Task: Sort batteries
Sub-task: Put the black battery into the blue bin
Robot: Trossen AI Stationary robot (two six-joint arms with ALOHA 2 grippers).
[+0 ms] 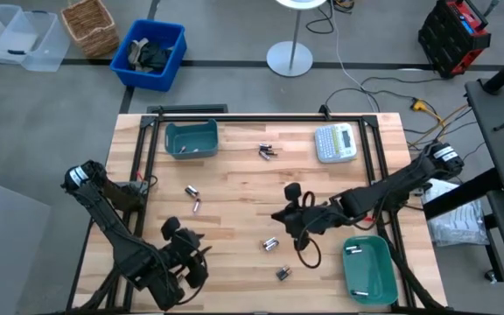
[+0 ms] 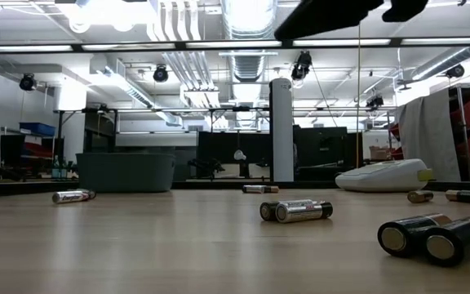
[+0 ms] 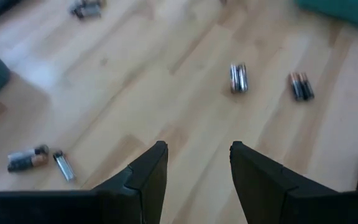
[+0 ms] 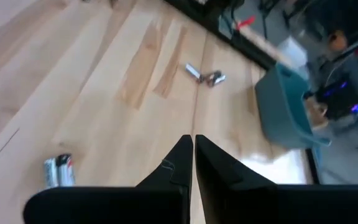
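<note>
Closest in, two dark batteries [image 2: 435,237] lie side by side; more are scattered over the table [image 1: 234,219]. Light, hard, slick cylinders that will likely roll: pinch across the middle. Left gripper [image 3: 194,162] spread, empty; right gripper [image 4: 192,158] clenched, empty.

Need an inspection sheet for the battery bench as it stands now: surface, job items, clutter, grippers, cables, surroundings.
Surface: wooden table, bare between items.
Job's things: batteries scattered in small clusters, more at and; teal bin at the far left, teal bin at the near right, holding a few cells.
Clutter: label maker.
Grippers: left gripper open, empty, above the near-left corner; right gripper shut, empty, above mid-table.
Cables: loose leads on the floor beyond the right edge.
Surroundings: blue crate, wicker basket.
</note>
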